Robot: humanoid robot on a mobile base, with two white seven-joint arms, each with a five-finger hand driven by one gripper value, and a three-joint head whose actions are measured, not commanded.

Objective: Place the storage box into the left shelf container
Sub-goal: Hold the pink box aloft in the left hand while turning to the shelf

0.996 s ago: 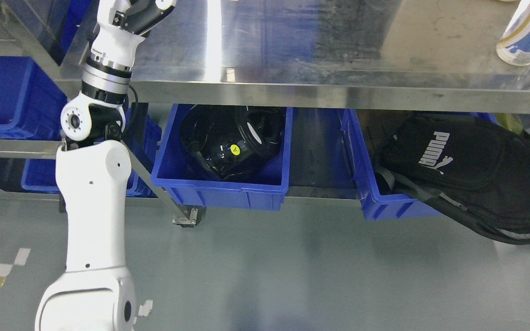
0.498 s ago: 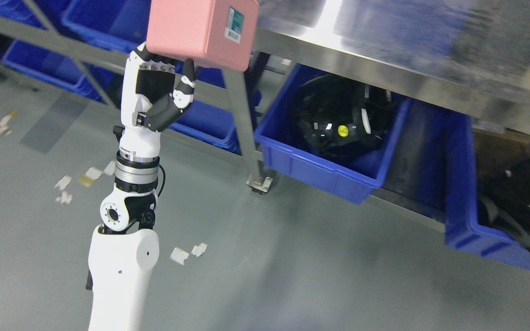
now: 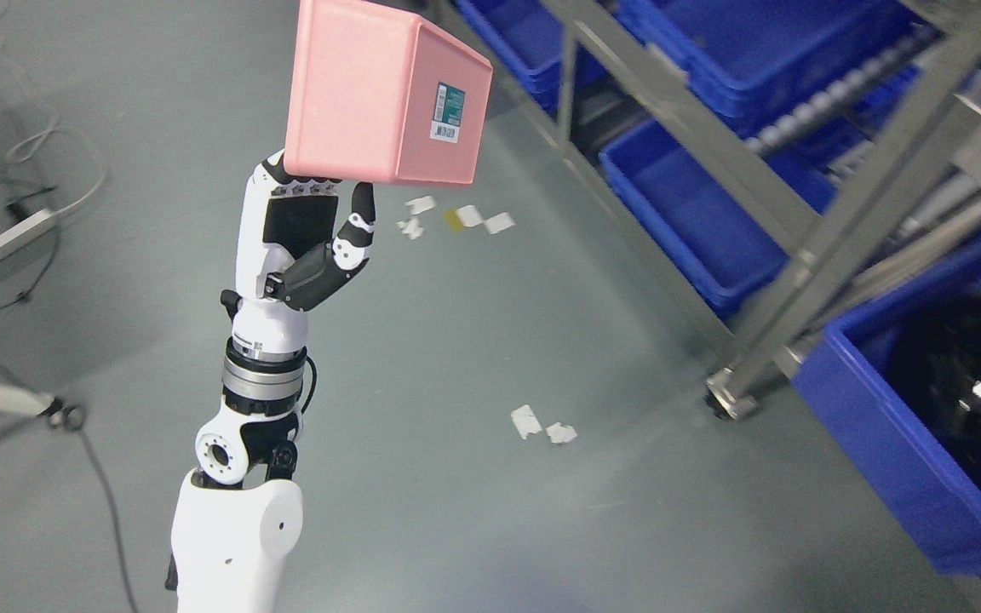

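Note:
A pink storage box (image 3: 384, 94) with a white barcode label on its side is held up high in the upper middle of the head view. My left hand (image 3: 307, 234) grips it from below, fingers curled over its lower edge and thumb against its underside. The left arm rises from the bottom left. The shelf rack (image 3: 840, 213) with blue containers (image 3: 695, 213) stands to the right, well apart from the box. The right arm is out of sight.
A blue bin (image 3: 882, 451) holding a black helmet (image 3: 976, 383) sits at the lower right by the rack's foot (image 3: 725, 400). More blue bins (image 3: 754, 51) fill the upper shelves. Paper scraps (image 3: 542, 423) and cables (image 3: 22, 230) lie on the grey floor.
The whole picture has swung right, so the camera moved: the steel table and backpack left view, and the shelf rack now shows at the right. The pink box stays in my left hand.

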